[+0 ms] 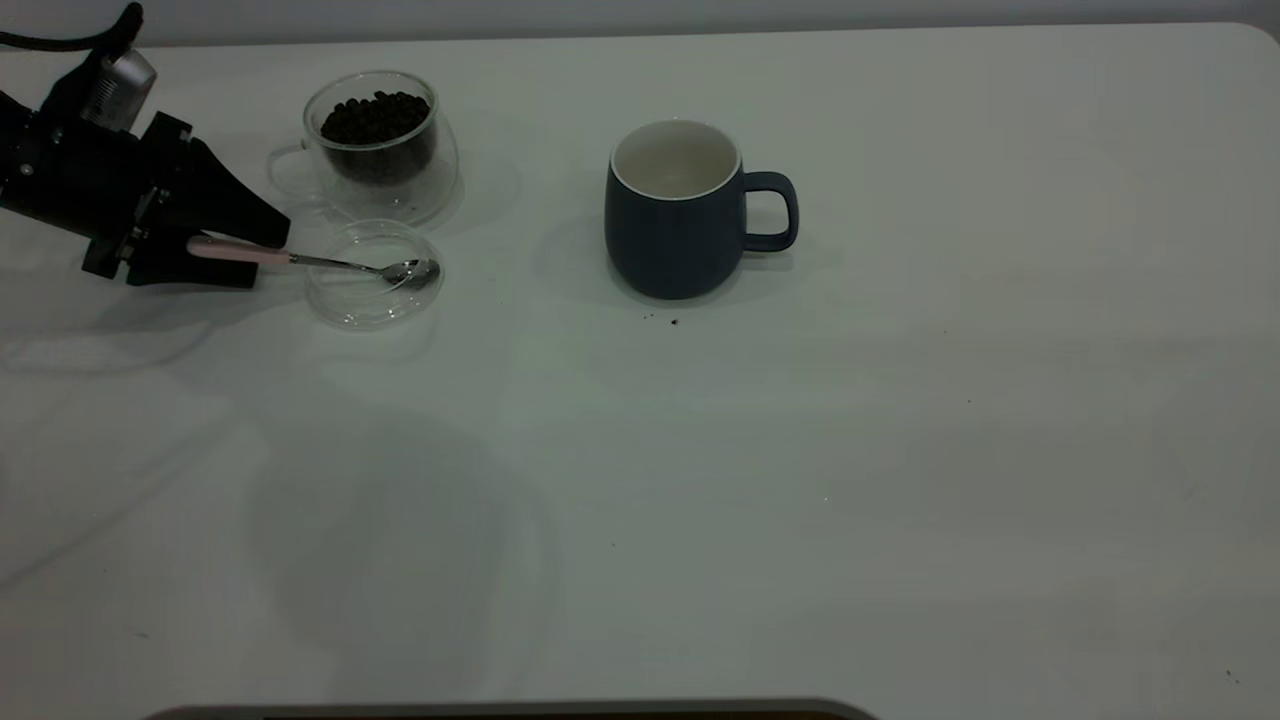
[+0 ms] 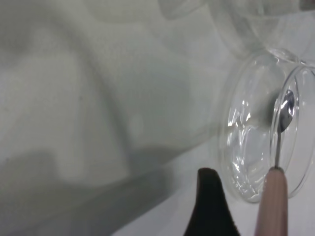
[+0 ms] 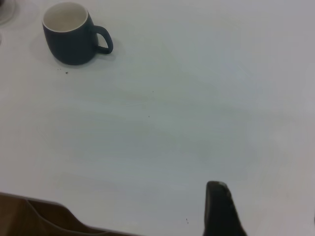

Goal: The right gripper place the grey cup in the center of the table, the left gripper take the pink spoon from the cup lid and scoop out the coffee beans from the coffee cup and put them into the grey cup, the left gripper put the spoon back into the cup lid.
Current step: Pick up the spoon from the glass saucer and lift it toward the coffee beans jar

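1. Low at the surface's (image 1: pixel 900 450) left edge, left hand (image 1: pixel 215 250) has its open fingers around the pink spoon's handle; bowl rests in the cup lid (image 1: pixel 372 274), likely about to lift.
2. Coffee cup (image 1: pixel 382 145) with coffee beans (image 1: pixel 375 118) sits just behind the lid, within reach.
3. Grey cup (image 1: pixel 676 210) stands upright mid-surface, empty.
4. Right hand (image 3: pixel 224 206) parked well away; grip can't be judged.

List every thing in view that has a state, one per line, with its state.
grey cup: upright on the table, looks empty
coffee cup: upright, holds coffee beans
cup lid: flat on the table, spoon bowl resting in it
pink spoon: lying level, handle between the left claw's open fingers
right claw: over bare table, away from the cup
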Robot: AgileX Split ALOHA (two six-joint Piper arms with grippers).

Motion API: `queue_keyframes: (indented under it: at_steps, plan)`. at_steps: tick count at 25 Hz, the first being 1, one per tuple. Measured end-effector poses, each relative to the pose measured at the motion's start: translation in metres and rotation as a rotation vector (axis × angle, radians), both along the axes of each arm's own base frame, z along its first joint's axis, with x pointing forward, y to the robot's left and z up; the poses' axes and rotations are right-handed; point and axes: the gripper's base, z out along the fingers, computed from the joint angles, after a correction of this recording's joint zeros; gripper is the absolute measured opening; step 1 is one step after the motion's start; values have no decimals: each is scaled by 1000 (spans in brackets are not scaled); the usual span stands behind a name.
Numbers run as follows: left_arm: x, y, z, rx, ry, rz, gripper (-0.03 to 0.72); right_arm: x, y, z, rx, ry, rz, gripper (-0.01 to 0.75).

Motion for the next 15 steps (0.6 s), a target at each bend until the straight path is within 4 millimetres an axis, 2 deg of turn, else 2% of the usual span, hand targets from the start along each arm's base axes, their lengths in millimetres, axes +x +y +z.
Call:
queue_keyframes:
  at_steps: [4, 7, 15]
  plan:
    - [0, 0, 0, 0, 3, 0, 562, 0, 0, 0, 0, 1, 0, 483]
    - [0, 0, 0, -1, 3, -1, 494, 0, 0, 0, 0, 1, 0, 483]
    - [-3, -2, 3, -49, 17, -22, 203, 0, 0, 0, 0, 1, 0, 483]
